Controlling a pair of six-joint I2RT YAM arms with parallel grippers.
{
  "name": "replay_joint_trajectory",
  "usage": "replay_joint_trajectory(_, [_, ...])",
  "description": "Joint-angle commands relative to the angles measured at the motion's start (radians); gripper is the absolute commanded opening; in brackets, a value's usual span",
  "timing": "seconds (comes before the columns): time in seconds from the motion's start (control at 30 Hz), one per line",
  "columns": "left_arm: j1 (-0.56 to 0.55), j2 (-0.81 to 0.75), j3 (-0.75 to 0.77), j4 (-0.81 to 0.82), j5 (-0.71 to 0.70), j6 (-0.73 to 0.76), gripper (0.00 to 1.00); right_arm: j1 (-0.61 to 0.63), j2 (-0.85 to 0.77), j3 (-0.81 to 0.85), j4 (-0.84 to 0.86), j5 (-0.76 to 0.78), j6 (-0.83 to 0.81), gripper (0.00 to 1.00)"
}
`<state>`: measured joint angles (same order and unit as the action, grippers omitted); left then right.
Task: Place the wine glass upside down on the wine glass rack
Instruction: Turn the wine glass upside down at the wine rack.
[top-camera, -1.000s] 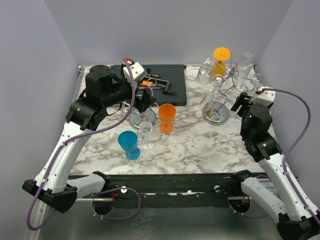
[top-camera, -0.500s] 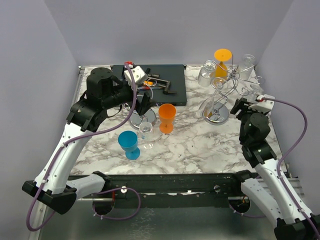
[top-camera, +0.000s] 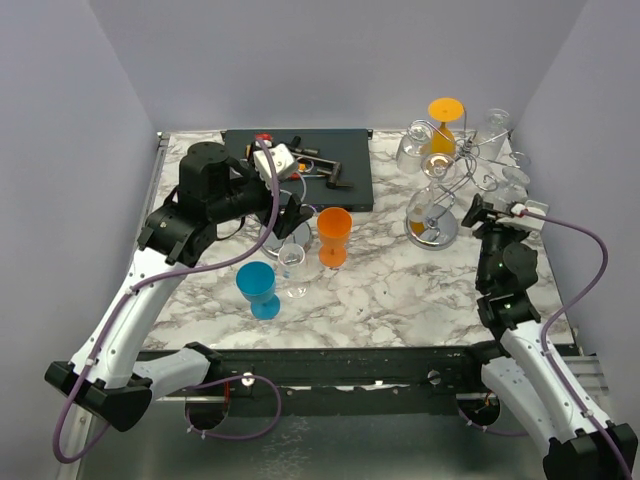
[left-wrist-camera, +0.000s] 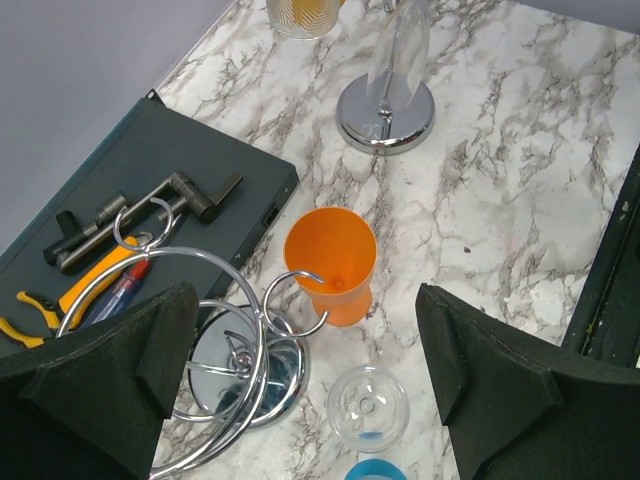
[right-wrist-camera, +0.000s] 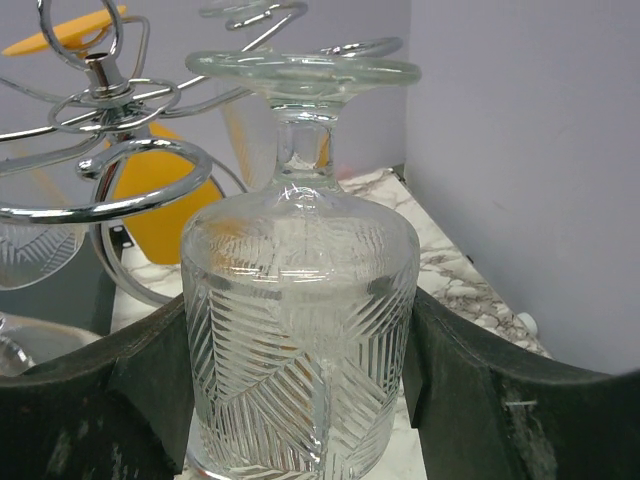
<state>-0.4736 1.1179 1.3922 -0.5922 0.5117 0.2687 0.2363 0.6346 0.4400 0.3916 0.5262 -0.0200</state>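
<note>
Marble counter (top-camera: 400, 290), enclosed by plain pale walls.

Near edge, left of centre: a blue cup (top-camera: 260, 288) stands upright, with an upright clear glass (top-camera: 292, 265) just beside it on the right. An orange cup (top-camera: 334, 236) stands just beyond, mouth up.

The left claw (left-wrist-camera: 305, 330) hangs above this group with its jaws spread fully and nothing between them. Below it stands a small chrome rack (left-wrist-camera: 225, 335), just left of the orange cup.

Right side: the right claw (right-wrist-camera: 300, 335) is partly open and closed on the bowl of the wine glass (right-wrist-camera: 300, 270), one finger against each side. The glass is inverted, foot uppermost. It is at the wine glass rack (top-camera: 437, 232), with a chrome ring just left of its stem. Whether the stem sits in a hook cannot be told.

Farther back: the rack carries other inverted glasses, one of them orange (top-camera: 443, 108). At rear left, a dark tray (top-camera: 345, 150) holds hand tools.
</note>
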Motion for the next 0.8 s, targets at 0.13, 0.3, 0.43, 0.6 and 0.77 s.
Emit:
replay_joint_trajectory(0.13, [-0.002,-0.059,-0.068,0.008,0.058,0.084,0.99,-0.067,0.049,-0.015,0.283,-0.117,-0.023,0.01])
replay_joint_trajectory(0.3, [-0.001,-0.077,-0.115,0.020,0.068,0.104,0.99,-0.086,0.063,-0.041,0.324,-0.177,-0.013,0.01])
replay_joint_trajectory(0.43, [-0.002,-0.080,-0.128,0.028,0.067,0.110,0.99,-0.092,0.077,-0.071,0.371,-0.213,-0.034,0.01])
replay_joint_trajectory(0.6, [-0.002,-0.081,-0.137,0.033,0.068,0.112,0.99,-0.104,0.101,-0.069,0.401,-0.253,-0.038,0.01])
replay_joint_trajectory(0.77, [-0.002,-0.077,-0.144,0.037,0.070,0.115,0.99,-0.138,0.129,-0.058,0.406,-0.294,-0.019,0.01])
